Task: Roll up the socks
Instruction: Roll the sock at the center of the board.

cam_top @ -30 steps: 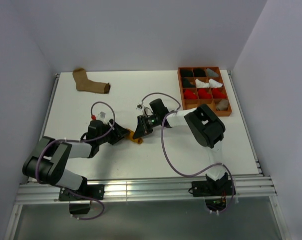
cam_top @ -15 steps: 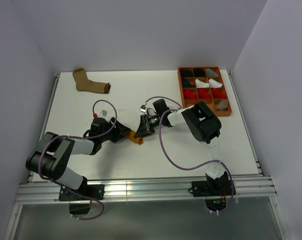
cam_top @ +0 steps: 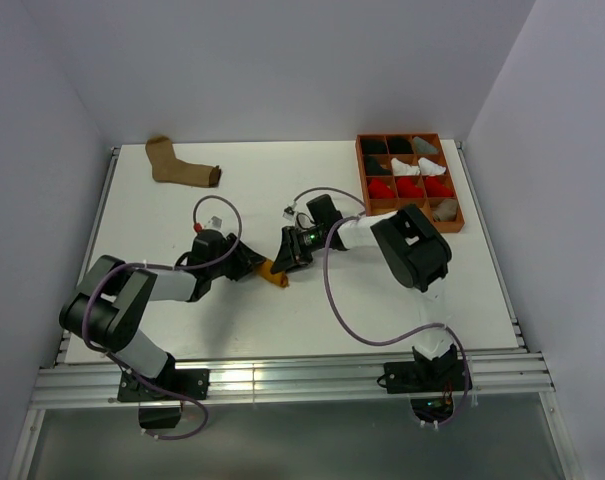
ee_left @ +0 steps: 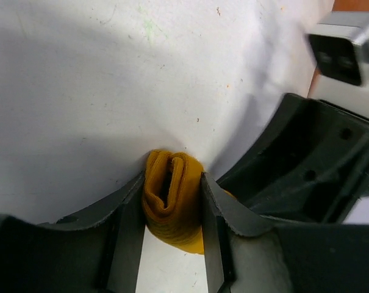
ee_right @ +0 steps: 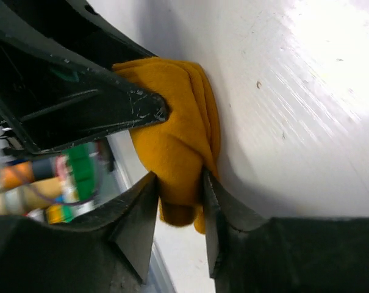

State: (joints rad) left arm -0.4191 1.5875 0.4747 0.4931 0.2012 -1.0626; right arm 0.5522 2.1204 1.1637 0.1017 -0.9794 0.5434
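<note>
Left arm (cam_top: 132, 295) is stretched low across the table (cam_top: 402, 300), elbow bunched near the left edge, forearm running right towards the middle, and the left claw (cam_top: 250, 265) is down at the surface, nose pointing right. Right arm (cam_top: 412, 250) is folded hard, its big elbow joint sitting out towards the right side, forearm reaching back left, and the right claw (cam_top: 285, 258) is angled down to meet the other one head on. Between them, right in the middle of the table, lies the mustard sock (cam_top: 275, 273), a small folded wad resting on the surface. From the left wrist camera, the two fingers (ee_left: 128, 226) press in on either side of the folded roll, so the left claw is clamped on the mustard sock, with the dark body of the right claw looming just to the right of it. From the right wrist camera, the sock's near end fills the gap between that claw's fingers (ee_right: 135, 220) and touches both, but the right claw is opening, letting go of it, while one black finger of the left claw digs into the sock's upper left side. A green light glows on the right wrist. A small white tag hangs on the cable there, too small to read. The tan sock (cam_top: 182, 168) with the dark cuff lies flat near the far left corner, well apart from the claws. An orange tray (cam_top: 362, 180) of rolled bundles sits at the far right corner
</note>
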